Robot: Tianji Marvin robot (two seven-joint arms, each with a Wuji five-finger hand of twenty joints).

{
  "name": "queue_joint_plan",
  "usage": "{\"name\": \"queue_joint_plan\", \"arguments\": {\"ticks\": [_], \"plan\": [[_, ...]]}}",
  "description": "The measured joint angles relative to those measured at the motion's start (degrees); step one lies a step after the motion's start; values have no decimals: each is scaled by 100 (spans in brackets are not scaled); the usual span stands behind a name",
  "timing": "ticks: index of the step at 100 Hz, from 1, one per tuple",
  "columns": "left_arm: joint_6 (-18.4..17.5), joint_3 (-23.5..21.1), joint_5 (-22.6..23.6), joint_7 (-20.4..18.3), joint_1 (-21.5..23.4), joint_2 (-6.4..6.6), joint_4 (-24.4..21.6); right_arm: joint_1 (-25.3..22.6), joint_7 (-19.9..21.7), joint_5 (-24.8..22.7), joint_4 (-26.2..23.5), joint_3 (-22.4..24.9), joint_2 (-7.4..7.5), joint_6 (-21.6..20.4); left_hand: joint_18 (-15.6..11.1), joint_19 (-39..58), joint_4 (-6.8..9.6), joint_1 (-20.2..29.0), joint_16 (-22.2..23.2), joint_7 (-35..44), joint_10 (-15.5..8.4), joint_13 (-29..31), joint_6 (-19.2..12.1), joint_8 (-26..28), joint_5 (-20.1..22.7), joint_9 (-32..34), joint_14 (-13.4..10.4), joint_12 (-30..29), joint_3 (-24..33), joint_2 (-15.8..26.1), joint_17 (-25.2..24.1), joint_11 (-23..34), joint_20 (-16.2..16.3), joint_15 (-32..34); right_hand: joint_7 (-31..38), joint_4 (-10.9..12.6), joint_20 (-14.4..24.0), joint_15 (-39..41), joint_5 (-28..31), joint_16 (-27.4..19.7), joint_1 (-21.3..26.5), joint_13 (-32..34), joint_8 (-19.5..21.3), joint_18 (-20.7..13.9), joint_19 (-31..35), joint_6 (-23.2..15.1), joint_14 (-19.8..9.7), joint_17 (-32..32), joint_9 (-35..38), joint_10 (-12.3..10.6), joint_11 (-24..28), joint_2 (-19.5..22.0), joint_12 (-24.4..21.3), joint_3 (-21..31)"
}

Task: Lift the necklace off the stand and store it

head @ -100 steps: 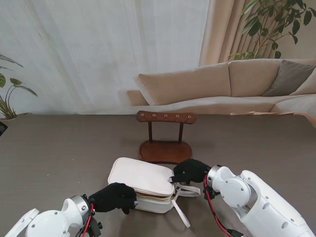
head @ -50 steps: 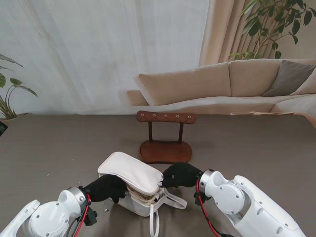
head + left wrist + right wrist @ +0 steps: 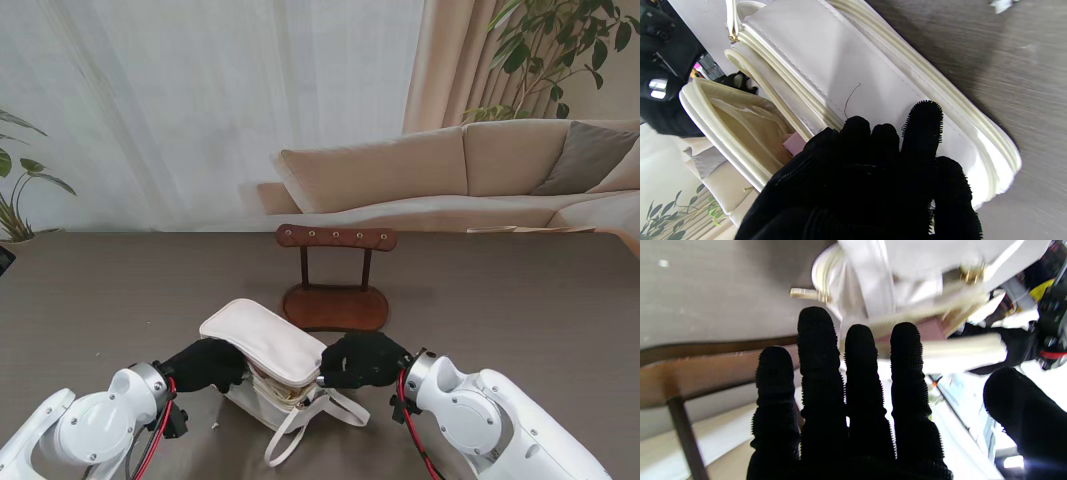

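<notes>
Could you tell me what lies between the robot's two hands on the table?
In the stand view, the white bag sits between the left hand and the right hand, its flap raised; both hands touch it.

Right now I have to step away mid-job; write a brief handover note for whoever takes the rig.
Left hand: on the left end of the white bag, fingers pressed against its side.
Right hand: at the bag's right end by the flap; a firm grip cannot be confirmed.
Bag: on the table, nearer to me than the wooden stand, flap partly raised, strap loose toward me.
Stand: no necklace visible on its bar.
Done: necklace appears off the stand.
Left: necklace not visible in any view; check it is inside, then close the bag.
</notes>
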Motion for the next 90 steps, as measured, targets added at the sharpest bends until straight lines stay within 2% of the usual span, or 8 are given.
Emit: {"name": "queue_joint_plan", "arguments": {"ticks": [15, 22, 26, 38, 48, 59, 74, 90], "plan": [[31, -148, 68, -2, 192, 2, -77, -149, -464, -28, -280, 212, -86, 381, -13, 2, 0, -1, 0, 13, -2, -3, -2, -6, -20, -7, -8, -9, 0, 0, -1, -45, -15, -3, 199, 0, 10, 295, 377, 125, 94, 280, 81, 0, 240, -9, 0, 5, 142, -3, 206, -211, 170, 124], [56, -177, 85, 7, 260, 5, -93, -148, -701, -66, -333, 215, -127, 529, -14, 2, 0, -1, 0, 15, -2, -5, -2, -15, -23, -8, -9, -11, 0, 1, -1, -49, -61, -4, 147, 0, 19, 300, 281, 146, 95, 280, 81, 0, 280, -9, 9, 5, 178, -4, 211, -220, 206, 120], [70, -183, 100, 12, 284, 5, -93, -127, -745, -101, -343, 194, -144, 616, -15, 3, 0, -1, 0, 18, -2, -5, -2, -16, -23, -8, -10, -12, 0, 1, -2, -49, -67, -4, -95, 0, 25, 280, -97, 147, 96, 269, 82, 0, 292, -8, 50, 5, 77, -4, 226, -220, 206, 118], [97, -181, 170, 22, 314, 6, -90, 99, -638, -199, -303, -87, -129, 815, -21, 3, 0, -1, 0, 23, -2, -6, -2, -20, -23, -9, -13, -26, 0, 1, -4, -50, -76, -5, -479, 0, 30, -77, -1041, 64, 97, -37, 55, 0, 293, 15, 96, 5, -490, -4, -163, -211, 159, 112], [115, -160, 229, 27, 303, 8, -60, 434, -515, -200, -148, -478, -111, 1001, -23, 3, 0, -1, 0, 24, -2, -7, -2, -25, -23, -9, -14, -57, 0, 1, -6, -50, -80, -12, -596, 0, 40, -414, -1818, -92, 97, -336, -162, 1, 293, 56, 118, 8, -1007, -4, -417, -200, -135, 111], [129, -127, 274, 32, 268, 9, -11, 805, -368, -165, 77, -855, -124, 1332, -25, 4, 0, -1, 0, 26, -5, -7, -3, -28, -23, -10, -16, -67, 0, 2, -6, -50, -89, -13, -436, 0, 144, -707, -2492, -228, 97, -585, -415, 2, 293, 349, 231, 8, -1550, 102, -448, -191, -524, 105], [154, -81, 320, 79, 227, 9, 32, 1212, -220, -40, 269, -1269, -157, 1833, -32, 7, 0, -1, 0, 35, -9, -7, -4, -31, -23, -10, -18, -67, 0, 2, -7, -50, -141, -13, -374, 0, 145, -968, -2792, -413, 97, -927, -608, 7, 226, 584, 354, 8, -2012, 257, -517, -99, -825, 81], [178, 6, 509, 209, 126, 3, 159, 1512, 15, 256, 426, -1529, -201, 1931, -39, 10, 0, -4, 0, 45, -23, -7, -38, -34, -5, -10, -27, -68, -31, 2, -7, -50, -151, -13, -300, 0, 145, -1075, -2852, -498, 95, -987, -632, 9, 198, 809, 354, 8, -2080, 258, -526, -50, -894, -42]]}}
